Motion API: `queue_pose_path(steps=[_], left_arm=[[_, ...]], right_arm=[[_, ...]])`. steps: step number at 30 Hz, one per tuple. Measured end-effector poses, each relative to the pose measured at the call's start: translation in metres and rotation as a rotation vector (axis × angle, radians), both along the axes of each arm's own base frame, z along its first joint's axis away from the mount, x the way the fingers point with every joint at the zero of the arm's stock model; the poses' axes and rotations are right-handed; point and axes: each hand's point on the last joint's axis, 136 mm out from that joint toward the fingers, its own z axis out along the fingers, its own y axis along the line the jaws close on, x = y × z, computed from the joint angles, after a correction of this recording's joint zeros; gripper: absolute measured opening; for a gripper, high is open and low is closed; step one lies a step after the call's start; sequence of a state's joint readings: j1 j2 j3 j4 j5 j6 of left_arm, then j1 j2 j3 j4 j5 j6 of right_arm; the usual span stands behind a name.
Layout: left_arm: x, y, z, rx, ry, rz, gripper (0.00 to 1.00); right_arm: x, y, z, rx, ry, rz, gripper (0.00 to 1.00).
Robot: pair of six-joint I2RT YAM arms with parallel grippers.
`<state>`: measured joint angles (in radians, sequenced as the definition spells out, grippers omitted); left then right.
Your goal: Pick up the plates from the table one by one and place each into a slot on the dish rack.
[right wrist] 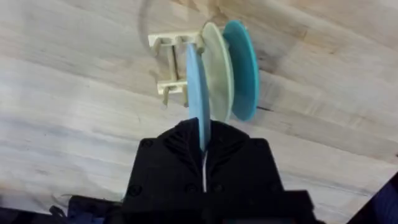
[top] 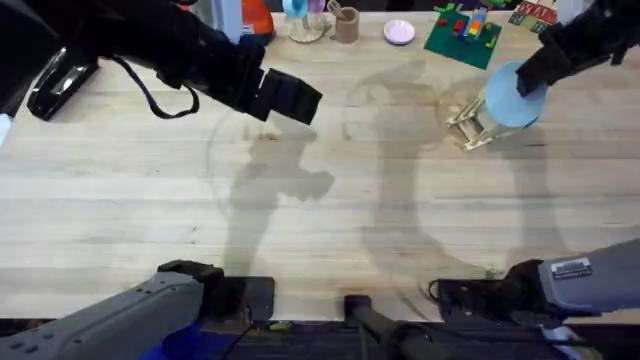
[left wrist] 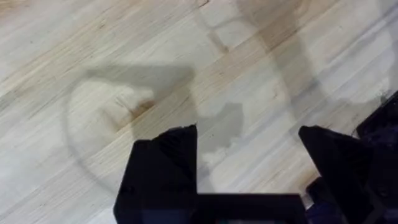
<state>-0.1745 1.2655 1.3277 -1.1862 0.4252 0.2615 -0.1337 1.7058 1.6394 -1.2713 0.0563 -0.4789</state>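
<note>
While the right gripper (right wrist: 204, 155) pinches the sky-blue plate (right wrist: 198, 93) on edge so it slips between pegs | dish rack (right wrist: 171, 65) far right, cream (right wrist: 217, 68) and teal (right wrist: 242, 68) slotted | left gripper (left wrist: 249, 162) spread wide, empty over bare table (top: 300, 240)

The light blue plate (right wrist: 198, 93) stands on edge, upright, its lower rim down among the pegs of the wooden dish rack (right wrist: 169, 65) and its upper rim pinched between the fingers of the right tool (right wrist: 204, 144). Just beside it in the rack stands a cream plate (right wrist: 217, 68), and next to that a teal plate (right wrist: 244, 65), both upright and nearly parallel to the blue one. The rack is small, pale wood with thin pegs, and sits on the far right part of the light plank desk (top: 320, 200). From overhead, the blue plate (top: 513, 98) hides most of the rack (top: 468, 122).
</note>
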Motion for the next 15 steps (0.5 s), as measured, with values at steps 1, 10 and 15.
queue_pose_path(steps=[1,10,15], left_arm=[[0.0,0.0,0.0,0.0,0.0,0.0,0.994],[0.0,0.0,0.0,0.0,0.0,0.0,0.995],[0.0,0.0,0.0,0.0,0.0,0.0,0.995]], right_arm=[[-0.001,-0.0001,-0.0025,0.0,0.006,0.0,0.03],[-0.0036,-0.0002,-0.0116,-0.001,0.022,-0.001,0.03],[-0.0019,-0.0002,-0.0116,-0.001,0.015,0.0,0.03]])
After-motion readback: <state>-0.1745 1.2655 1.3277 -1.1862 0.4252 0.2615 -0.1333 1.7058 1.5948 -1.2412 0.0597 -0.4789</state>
